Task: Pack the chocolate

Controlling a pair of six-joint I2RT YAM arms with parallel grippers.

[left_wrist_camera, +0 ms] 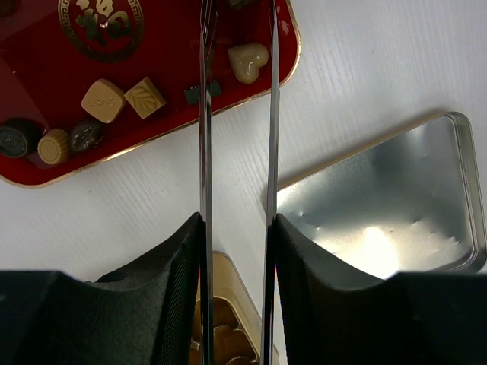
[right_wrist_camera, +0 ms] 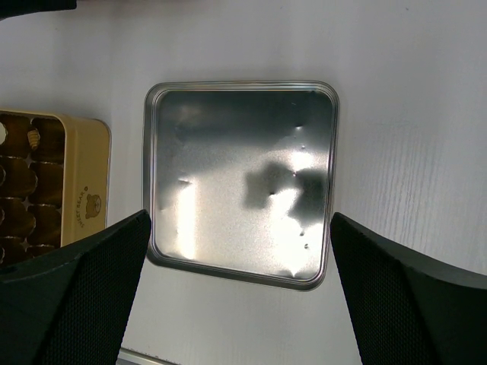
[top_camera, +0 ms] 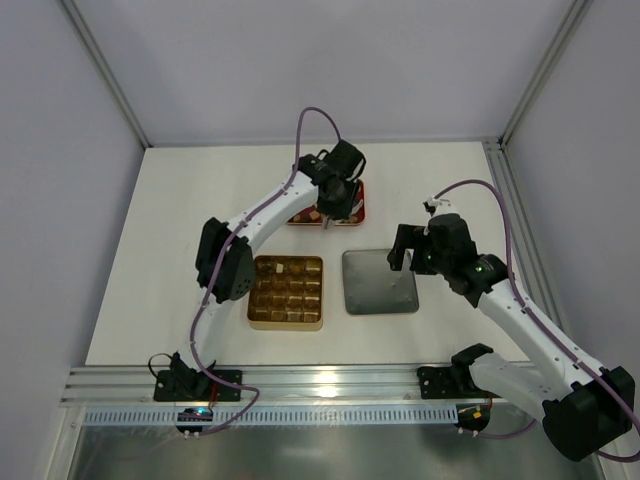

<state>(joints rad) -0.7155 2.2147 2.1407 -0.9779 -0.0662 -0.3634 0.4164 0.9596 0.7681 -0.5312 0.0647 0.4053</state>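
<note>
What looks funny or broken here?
The silver lid beside the gold box has little dents scattered across its shiny inside. Nothing else stands out: no chocolate has spilled from the red tray.

This looks like a robot lab. Two robot arms [top_camera: 262, 215] are bolted to a metal rail [top_camera: 330, 378] at the edge of a plain white tabletop [top_camera: 180, 290]. Bare grey walls [top_camera: 300, 60] and metal posts [top_camera: 105, 75] box it in like a test booth.

Gold box [right_wrist_camera: 91, 190] beside silver lid [right_wrist_camera: 236, 182]; red tray [left_wrist_camera: 167, 46] behind them.
</note>
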